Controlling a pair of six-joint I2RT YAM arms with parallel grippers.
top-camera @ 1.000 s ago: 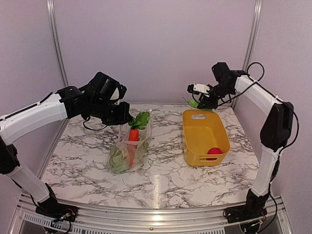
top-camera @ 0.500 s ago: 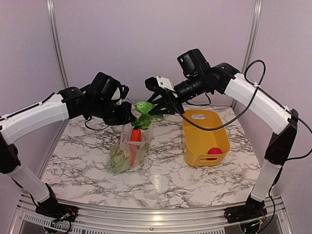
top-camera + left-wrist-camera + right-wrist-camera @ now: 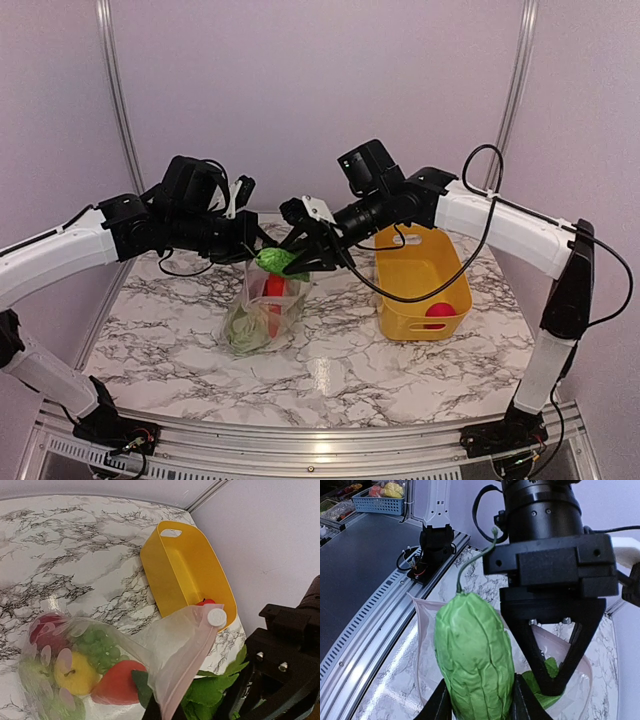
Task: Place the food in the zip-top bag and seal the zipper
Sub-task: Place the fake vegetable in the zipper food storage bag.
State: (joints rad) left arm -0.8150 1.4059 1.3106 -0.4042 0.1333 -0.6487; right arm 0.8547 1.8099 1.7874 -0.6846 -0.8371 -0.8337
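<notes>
The left jaws are pinched shut on the mouth of the zip-top bag (image 3: 262, 318), holding it up from the counter (image 3: 180, 340). The right jaws, over the yellow basket (image 3: 388, 300) a second ago, now grip a green cucumber (image 3: 472, 665) just above that mouth, likely ready to drop it in. One red piece (image 3: 437, 310) lies in the basket.

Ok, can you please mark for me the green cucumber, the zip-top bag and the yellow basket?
green toy cucumber (image 3: 475, 655), right wrist view, middle of its wrinkled body.
zip-top bag (image 3: 180, 650), left wrist view, raised flap near its mouth.
yellow basket (image 3: 175, 575), left wrist view, bare inner surface.
</notes>
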